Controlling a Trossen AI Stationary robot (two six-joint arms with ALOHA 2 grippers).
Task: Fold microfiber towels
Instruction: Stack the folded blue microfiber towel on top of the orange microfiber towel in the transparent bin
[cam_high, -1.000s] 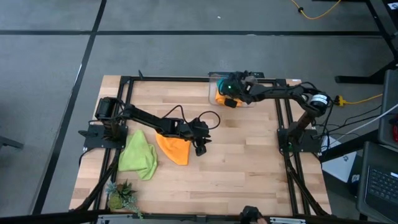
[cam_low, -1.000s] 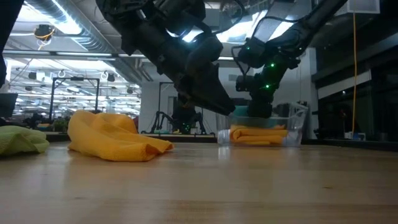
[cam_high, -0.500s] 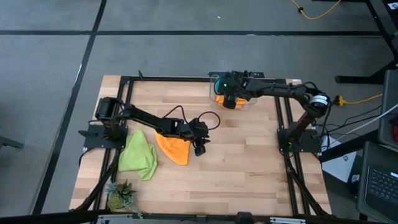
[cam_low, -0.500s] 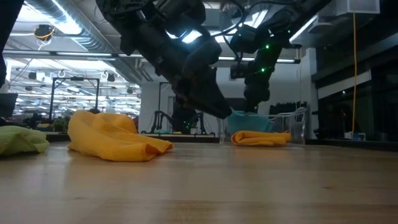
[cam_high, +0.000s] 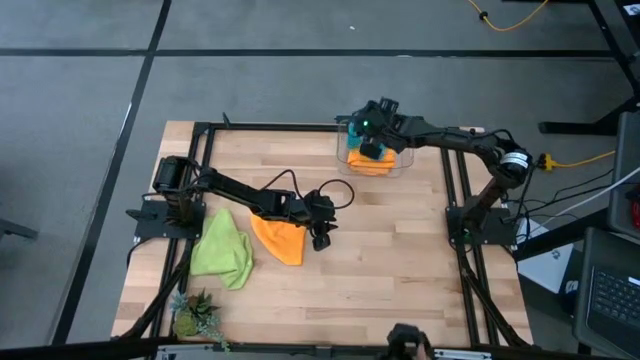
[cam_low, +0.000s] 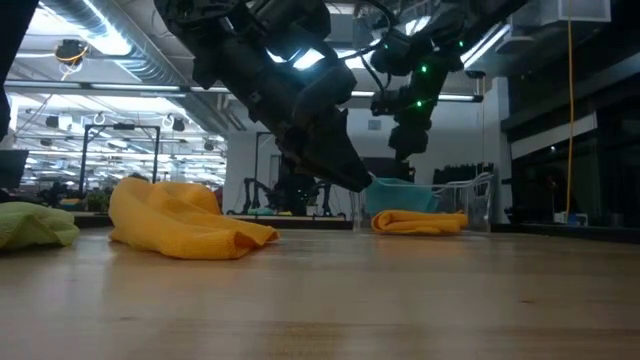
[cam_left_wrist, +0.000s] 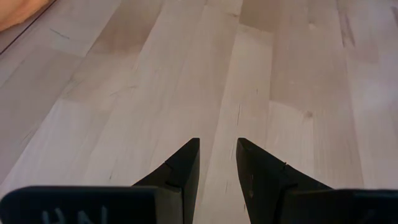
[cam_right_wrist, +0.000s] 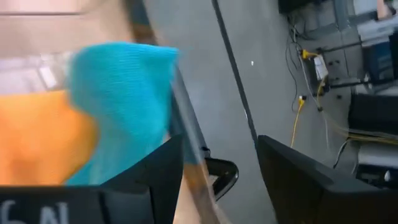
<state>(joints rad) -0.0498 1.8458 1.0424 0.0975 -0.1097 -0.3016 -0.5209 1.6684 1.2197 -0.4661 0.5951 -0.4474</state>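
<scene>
Over the far edge of the table (cam_high: 400, 260), right tool (cam_high: 372, 143) raised above a clear bin (cam_high: 377, 160), fingers parted wide with nothing between them. Beneath it, inside that bin, a folded orange towel (cam_high: 372, 166) lying flat, with a turquoise towel (cam_right_wrist: 118, 93) draped against the bin's wall on the far side. Judged a drop-off spot: finished cloths kept together there, clear of the working area.

Nearer the middle, left tool (cam_left_wrist: 217, 163) hanging just above bare wood, fingers a narrow gap apart and empty. Parked just beside the second orange towel (cam_high: 278, 240), which sits crumpled in a loose heap, not yet folded. Likely poised there because that cloth is next in line.

Further toward the left arm's base, the lime green towel (cam_high: 224, 250) bunched up too, touching or nearly touching the orange heap; cannot tell which. Near the front left corner, a small plant (cam_high: 194, 316), no part of the work.

Roughly half done by this reading: two cloths binned, two left rumpled on the wood.
</scene>
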